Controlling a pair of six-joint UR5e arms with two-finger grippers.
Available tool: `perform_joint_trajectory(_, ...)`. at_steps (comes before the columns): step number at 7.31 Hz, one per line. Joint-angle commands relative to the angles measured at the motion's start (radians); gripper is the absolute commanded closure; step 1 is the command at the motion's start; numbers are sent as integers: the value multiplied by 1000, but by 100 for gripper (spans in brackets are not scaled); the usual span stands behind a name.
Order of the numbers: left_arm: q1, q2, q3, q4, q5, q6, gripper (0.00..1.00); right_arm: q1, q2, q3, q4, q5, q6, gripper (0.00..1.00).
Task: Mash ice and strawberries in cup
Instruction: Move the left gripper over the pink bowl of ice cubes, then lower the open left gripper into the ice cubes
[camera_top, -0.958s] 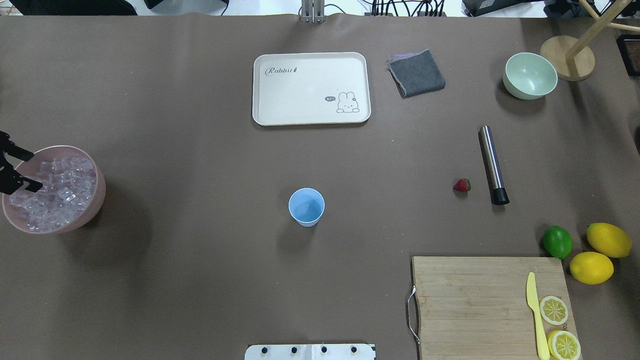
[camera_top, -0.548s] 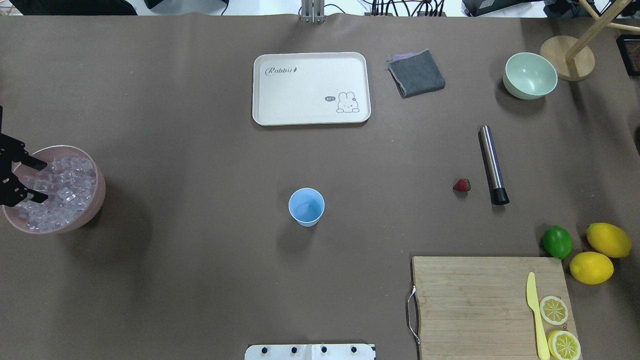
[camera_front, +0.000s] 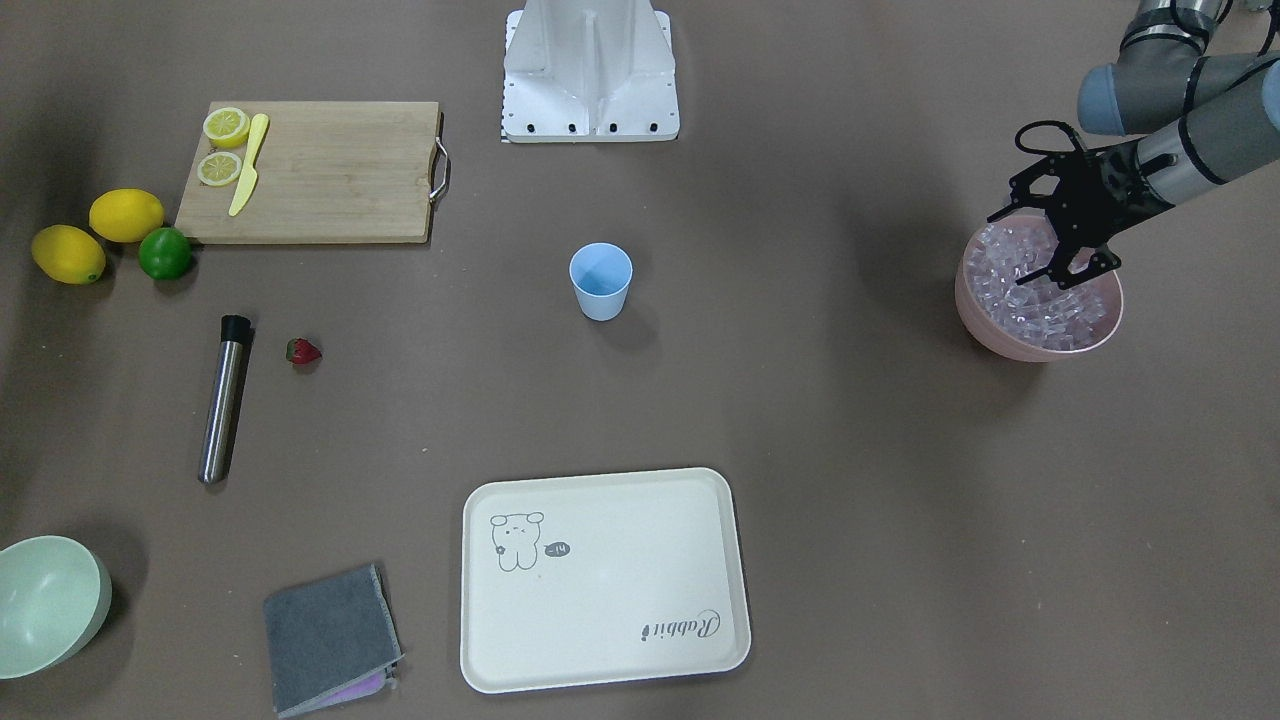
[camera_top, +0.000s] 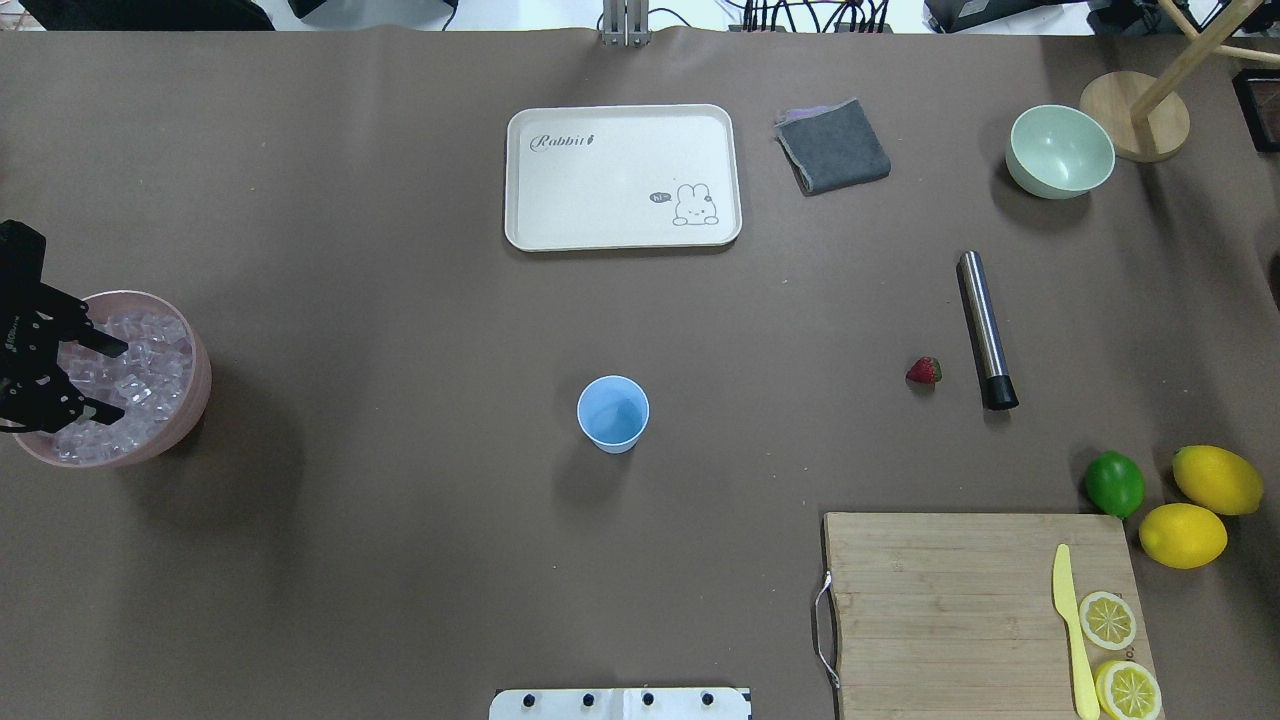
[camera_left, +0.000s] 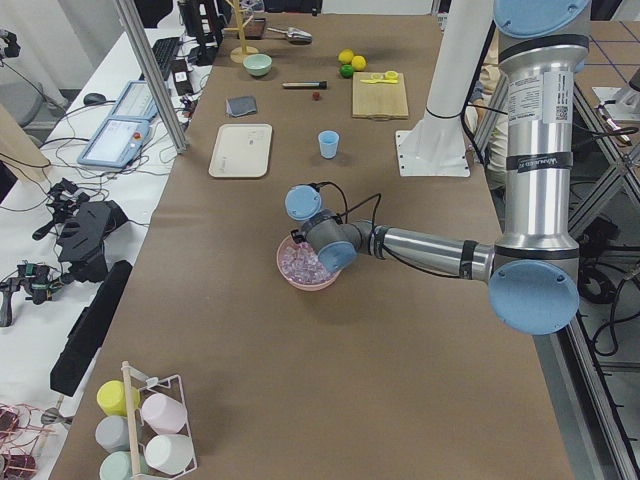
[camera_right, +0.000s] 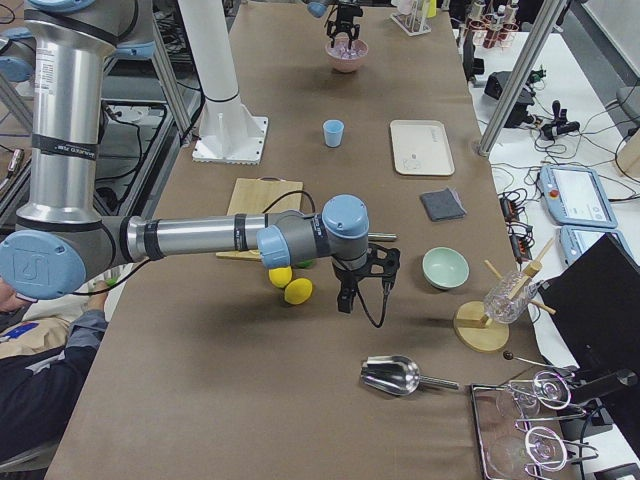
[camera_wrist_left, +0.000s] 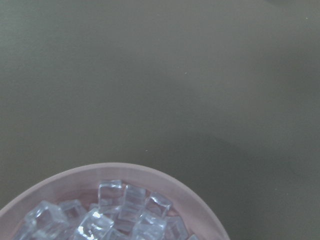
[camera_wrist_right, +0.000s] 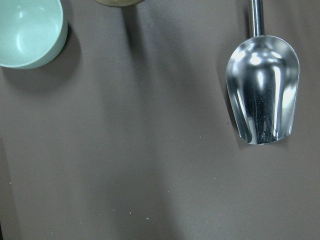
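Nearest the robot's edge of the table (camera_top: 400, 560), a wooden cutting board (camera_top: 950, 590) is carrying two lemon halves (camera_top: 1108, 620) and a yellow knife (camera_top: 1070, 630). Two whole lemons (camera_top: 1183, 535) and a lime (camera_top: 1114, 483) are sitting just beside its far right corner.

Further in, the light-blue cup (camera_top: 613, 413) is standing upright mid-table, with bare brown table all round it. The strawberry (camera_top: 924, 371) is lying well to its right, just beside a steel muddler (camera_top: 985, 325).

Over at the left edge, the pink bowl (camera_top: 195, 385) is holding the ice (camera_top: 150, 360). The left hand (camera_top: 110, 380) is hanging over the cubes with its fingers spread apart and nothing between them.

At the far side a cream tray (camera_top: 620, 175), a folded grey cloth (camera_top: 833, 146), a pale green bowl (camera_top: 1060, 150) and a wooden stand (camera_top: 1135, 115) are lined up.

The right hand (camera_right: 343, 300) is hovering off the right end, over bare table beside a metal scoop (camera_wrist_right: 262, 95). Its fingers are apart.

Compared with a second ago, the left hand is reaching further across the bowl, while the cup, strawberry and everything else are sitting where they were.
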Motion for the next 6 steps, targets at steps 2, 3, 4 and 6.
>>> perform_joint_trajectory(2, 14, -2, 24, -5, 1, 60, 19, 0, 7, -12, 0, -2, 1, 0)
perform_joint_trajectory(3, 14, -4, 44, -3, 1, 95, 19, 0, 7, -13, 0, -2, 1, 0)
perform_joint_trajectory(4, 14, -2, 46, -3, -1, 100, 20, 0, 7, -11, 0, -2, 1, 0)
perform_joint_trajectory(6, 14, 5, 46, -5, -2, 101, 24, 0, 7, -8, 0, 0, 1, 0)
